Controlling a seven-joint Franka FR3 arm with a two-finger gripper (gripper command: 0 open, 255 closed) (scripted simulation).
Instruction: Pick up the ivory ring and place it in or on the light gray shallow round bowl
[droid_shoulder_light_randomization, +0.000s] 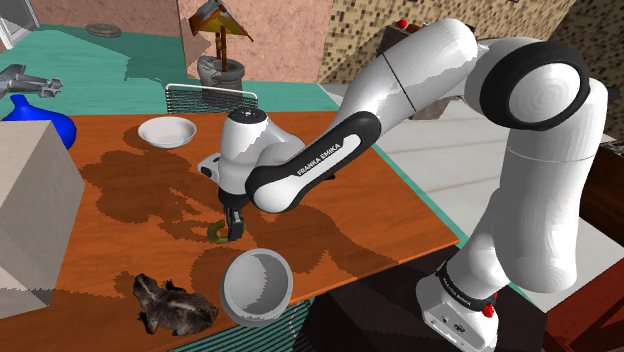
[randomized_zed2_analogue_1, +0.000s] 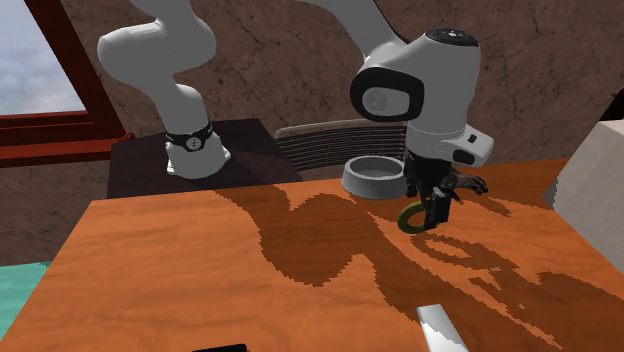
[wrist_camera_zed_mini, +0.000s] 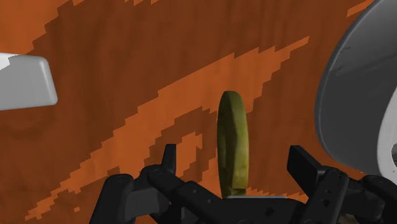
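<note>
As the ring stands upright between the fingers, which are wide apart and touch it on neither side, nothing is held at present. The ring looks olive-yellow rather than ivory. I judge it light, stiff and rather smooth, so it may roll or fall flat if one finger reaches it first. The hold should be taken on its two flat faces, which already look toward the fingers. Just beside the fingers lies a deeper grey bowl, not the target. The light shallow bowl sits well beyond the fingers on the surface.
</note>
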